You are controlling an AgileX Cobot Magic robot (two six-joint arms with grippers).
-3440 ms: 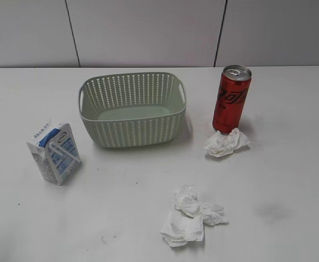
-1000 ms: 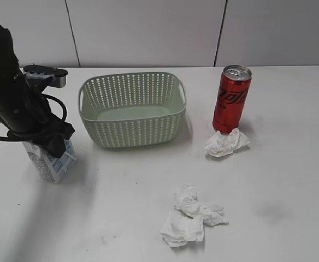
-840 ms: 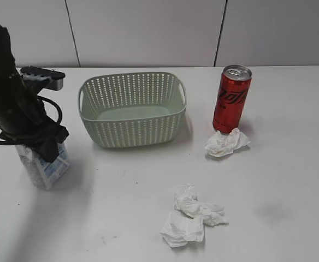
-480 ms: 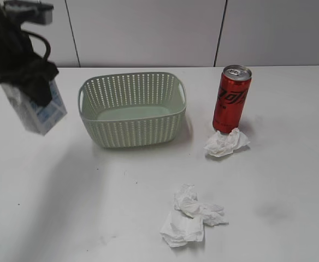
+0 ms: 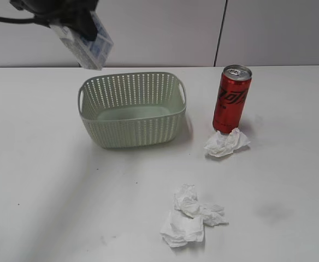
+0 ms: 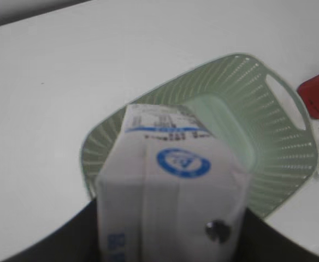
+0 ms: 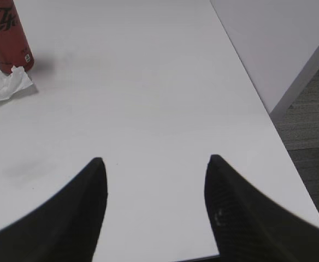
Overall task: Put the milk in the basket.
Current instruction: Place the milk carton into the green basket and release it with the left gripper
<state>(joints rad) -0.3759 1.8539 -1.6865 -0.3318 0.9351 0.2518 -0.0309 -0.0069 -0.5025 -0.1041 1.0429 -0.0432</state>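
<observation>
Black left gripper (image 5: 77,19) clamped on the milk (image 5: 88,46), carton held tilted in the air at the top left of the exterior view, above and just behind the basket's left rear corner, not touching it. Left wrist view: milk (image 6: 170,202) fills the lower frame between the dark fingers (image 6: 55,240), blue round logo facing the camera, pale green basket (image 6: 279,164) directly below and beyond it, nothing visible inside. Basket (image 5: 132,128) sits upright on the white table (image 5: 50,207), cut-out handles on both short ends. Red can (image 5: 231,99) stands right of the basket, well apart, crumpled white tissue (image 5: 226,143) touching its base. Second crumpled tissue (image 5: 189,217) lies nearer the front, apart from everything. Right gripper (image 7: 155,210) seen only in the right wrist view, fingers spread apart, holding nothing, over bare table near the right edge; can (image 7: 6,35) at top left there.
</observation>
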